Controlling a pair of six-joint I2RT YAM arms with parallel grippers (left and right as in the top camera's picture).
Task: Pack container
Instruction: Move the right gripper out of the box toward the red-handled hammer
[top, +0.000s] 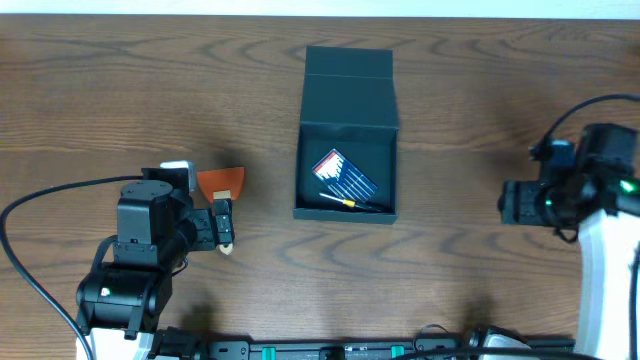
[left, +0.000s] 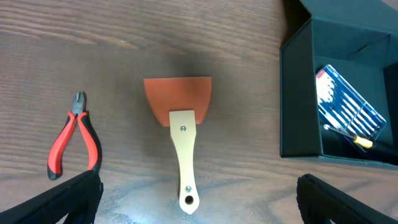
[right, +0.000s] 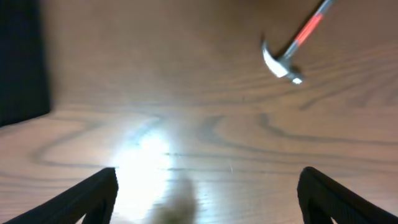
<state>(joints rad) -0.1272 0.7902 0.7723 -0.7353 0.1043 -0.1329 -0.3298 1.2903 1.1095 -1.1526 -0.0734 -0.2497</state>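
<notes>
The container is a dark teal box in the middle of the table, lid open at the back. It holds a red-and-blue packet of small screwdrivers and a loose yellow-handled screwdriver. It also shows in the left wrist view. My left gripper is open and empty, well above the cream handle of an orange-bladed scraper lying on the table; the gripper and the scraper also show from overhead. My right gripper is open and empty over bare wood right of the container, as the overhead view also shows.
Red-handled pliers lie left of the scraper. A hammer with a red-banded handle lies beyond the right gripper. The container's dark side fills the left edge of the right wrist view.
</notes>
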